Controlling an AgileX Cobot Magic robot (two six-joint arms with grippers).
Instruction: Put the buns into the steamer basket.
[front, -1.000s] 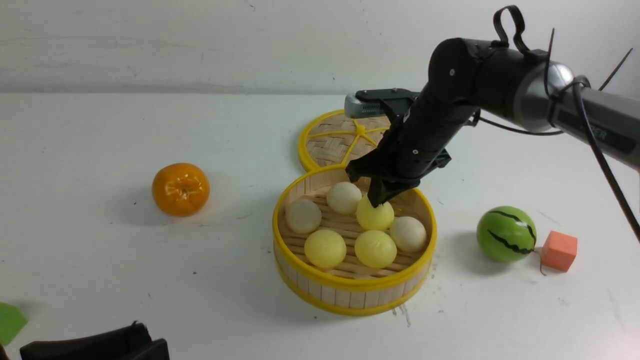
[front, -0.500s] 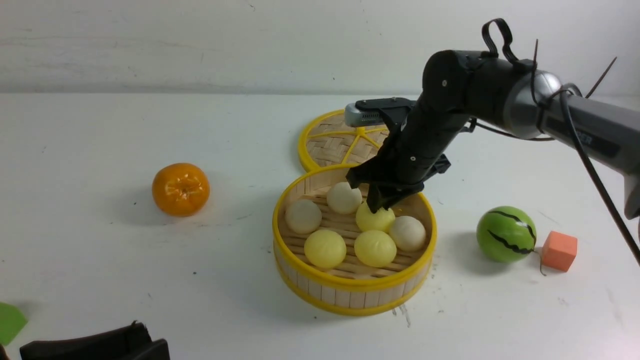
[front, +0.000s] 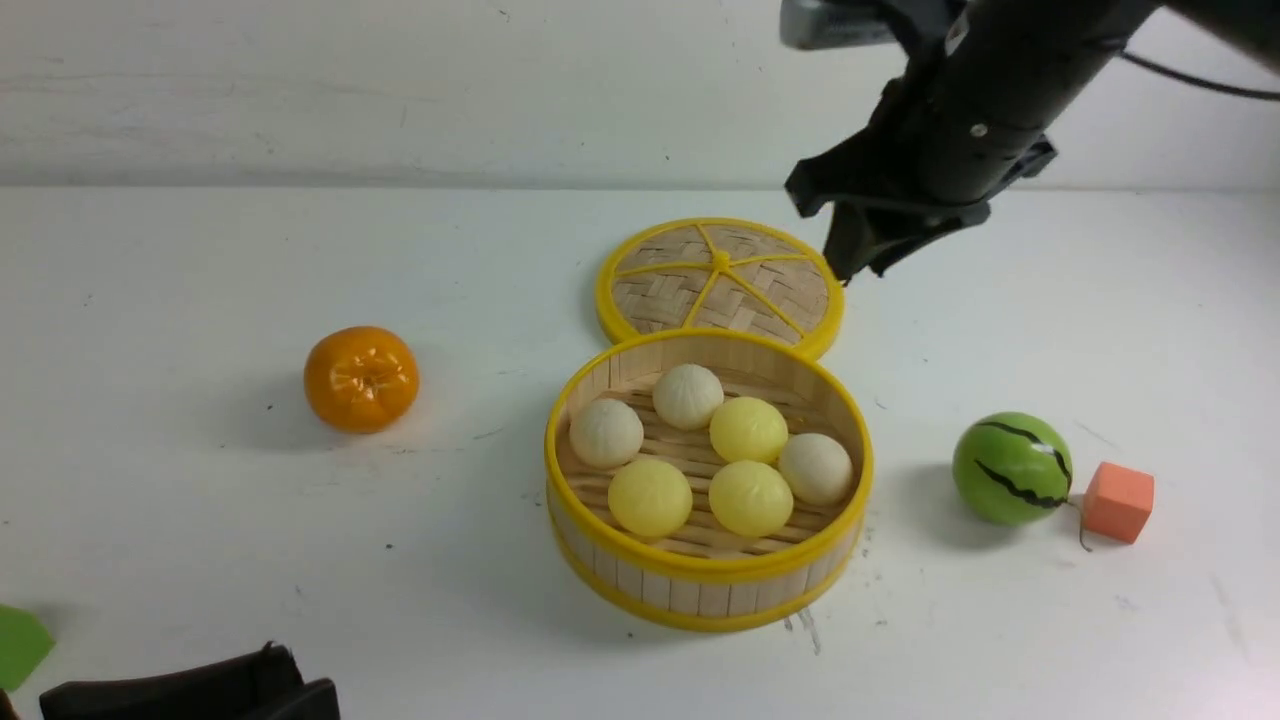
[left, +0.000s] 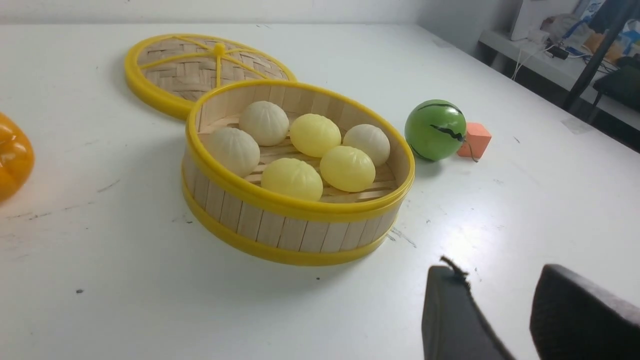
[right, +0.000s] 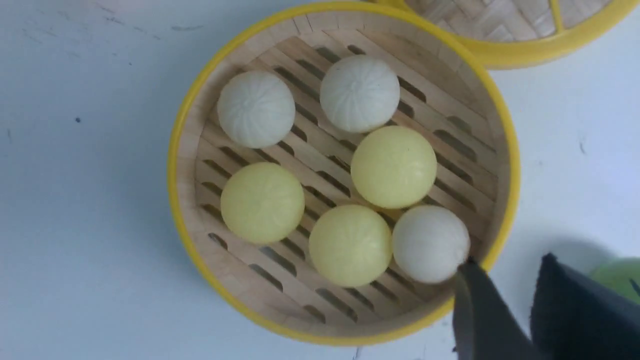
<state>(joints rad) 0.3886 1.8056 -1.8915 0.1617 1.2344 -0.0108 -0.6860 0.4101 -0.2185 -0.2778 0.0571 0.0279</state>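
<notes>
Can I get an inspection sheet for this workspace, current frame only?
Surface: white table, scuffed, small dark specks.
Job's things: six buns inside the steamer basket; none outside.
Clutter: lid behind the basket; orange; watermelon ball; orange cube; green scrap at the near edge.
End effectors: right end effector raised over the lid's edge, jaws slightly apart, empty; left end effector open, empty, held well above the table.
Cables: black cable on the right arm.
Surroundings: plain wall; shelf with items in the left wrist view.
</notes>
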